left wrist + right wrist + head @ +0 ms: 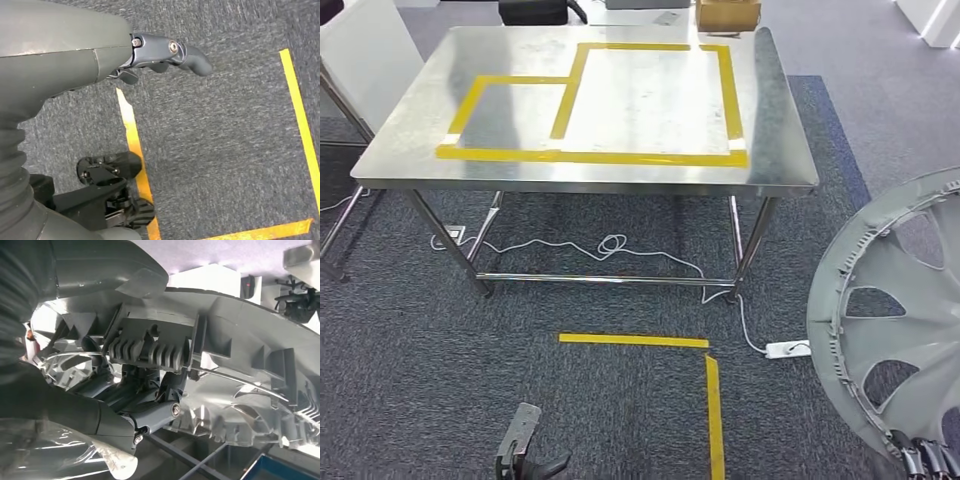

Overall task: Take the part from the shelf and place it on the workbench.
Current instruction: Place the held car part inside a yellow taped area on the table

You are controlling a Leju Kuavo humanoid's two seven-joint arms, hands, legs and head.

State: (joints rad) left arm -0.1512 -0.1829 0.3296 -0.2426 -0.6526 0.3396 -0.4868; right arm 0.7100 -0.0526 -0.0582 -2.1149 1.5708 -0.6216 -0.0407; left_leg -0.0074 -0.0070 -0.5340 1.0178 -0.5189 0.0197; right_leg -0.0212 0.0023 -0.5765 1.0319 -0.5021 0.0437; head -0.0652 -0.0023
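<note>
Grey carpet before steel workbench [410,140], right hand [924,458] fingers [158,415] clamped on grey wheel cover [901,320], left hand [68,65] fingers [188,55] apart, holding nothing

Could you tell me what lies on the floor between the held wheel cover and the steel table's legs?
A white power strip with its white cable, in the head view.

even bright overhead light in head view, soft glare streaks on the steel counter [773,120], faint shadow on the carpet [410,380] beneath it, left wrist view slightly motion-blurred, right wrist view dim, backlit, blown-out highlights, near surfaces out of focus
</note>
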